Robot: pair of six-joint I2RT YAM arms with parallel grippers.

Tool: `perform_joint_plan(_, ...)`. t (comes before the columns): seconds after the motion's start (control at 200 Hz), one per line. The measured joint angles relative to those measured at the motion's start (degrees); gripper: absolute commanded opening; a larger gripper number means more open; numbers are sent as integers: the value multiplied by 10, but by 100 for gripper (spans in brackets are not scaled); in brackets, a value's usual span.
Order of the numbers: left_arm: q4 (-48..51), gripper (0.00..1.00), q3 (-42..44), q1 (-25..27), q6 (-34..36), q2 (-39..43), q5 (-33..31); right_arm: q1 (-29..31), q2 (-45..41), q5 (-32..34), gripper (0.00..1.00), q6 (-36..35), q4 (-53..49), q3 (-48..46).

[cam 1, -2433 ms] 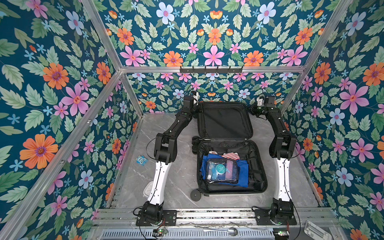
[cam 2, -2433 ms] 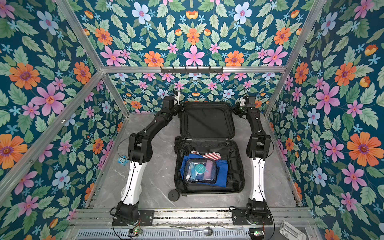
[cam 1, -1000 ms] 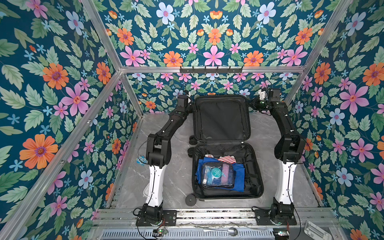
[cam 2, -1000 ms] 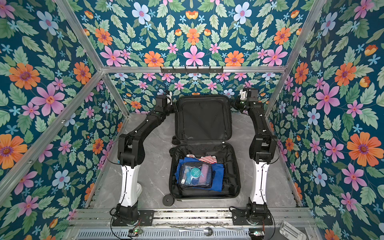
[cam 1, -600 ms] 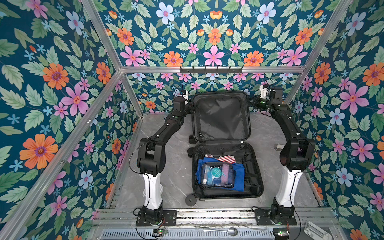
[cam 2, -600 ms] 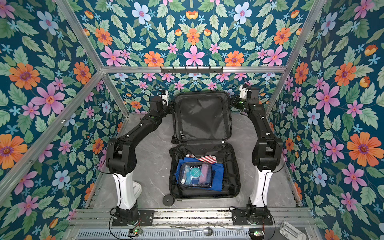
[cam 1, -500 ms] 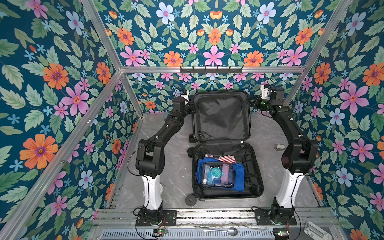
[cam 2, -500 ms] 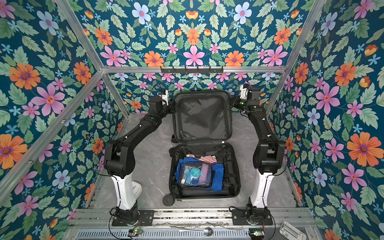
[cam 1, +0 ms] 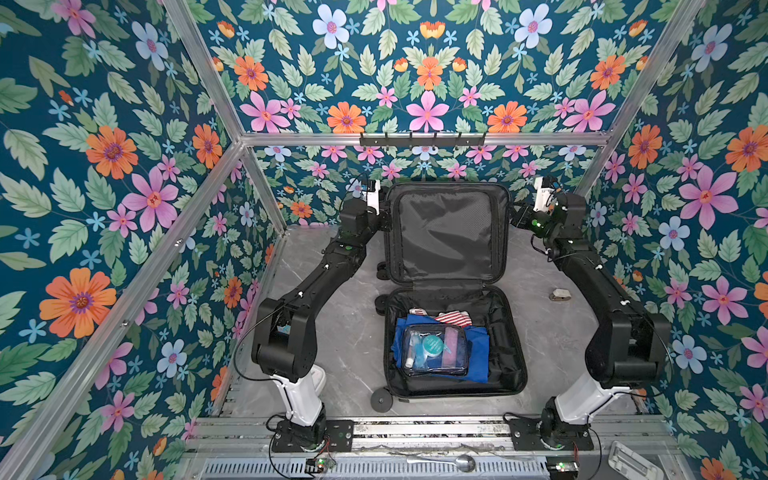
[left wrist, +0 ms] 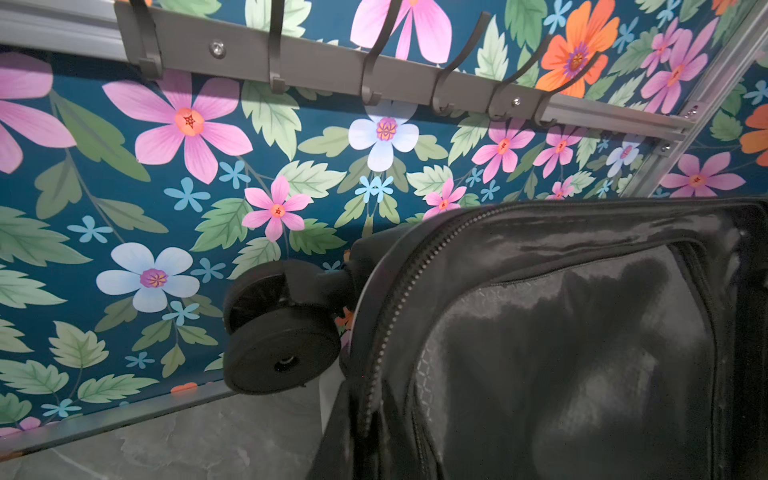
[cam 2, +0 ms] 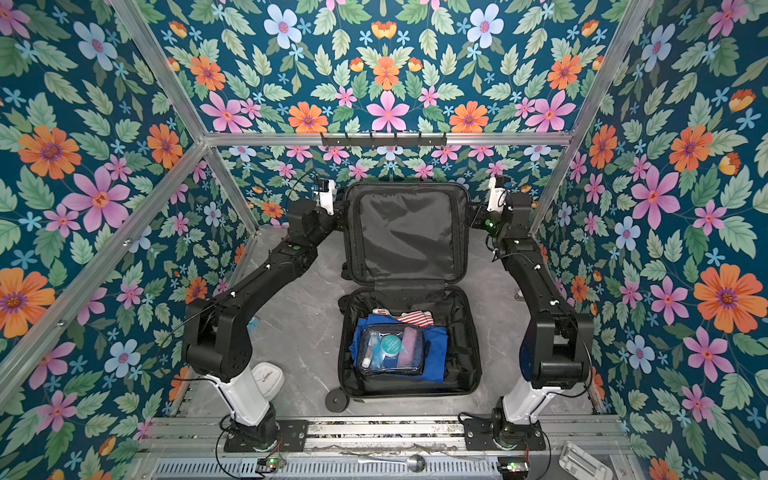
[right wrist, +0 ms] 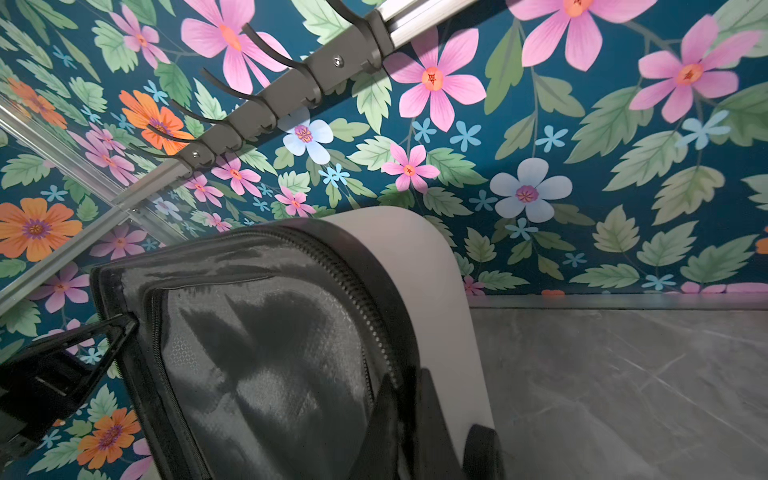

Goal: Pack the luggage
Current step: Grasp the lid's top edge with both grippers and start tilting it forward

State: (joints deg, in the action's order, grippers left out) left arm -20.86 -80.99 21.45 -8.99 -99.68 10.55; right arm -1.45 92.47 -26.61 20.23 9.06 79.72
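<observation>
The luggage (right wrist: 436, 291) shell looks smooth plastic (lining shiny cloth).

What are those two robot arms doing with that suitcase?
They are closing the suitcase. The left claw and the right claw each pinch one side edge of the lid, which stands nearly upright. The bottom half lies open with a blue cloth, a striped cloth and a clear pouch of little bottles on top. The suitcase is not closed yet.
</observation>
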Motion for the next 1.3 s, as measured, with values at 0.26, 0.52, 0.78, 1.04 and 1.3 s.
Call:
perform_joint_plan(0.26, -26, 0, 78, 23, 27, 73, 0, 1, -90, 22, 0, -21, 36, -95)
perform_joint_plan(0.52, -36, 0, 147, 71, 60, 146, -54, 6, -175, 64, 0, -29, 80, -191)
perform_joint_plan(0.78, -64, 0, 167, 106, 108, 157, -137, 15, -198, 91, 0, -54, 74, -196)
perform_joint_plan(1.04, -79, 0, 119, 107, 155, 97, -194, 28, -158, 110, 0, -79, 44, -137)
perform_joint_plan(1.3, -73, 0, 23, 85, 167, 7, -196, 31, -79, 125, 0, -98, 15, -60)
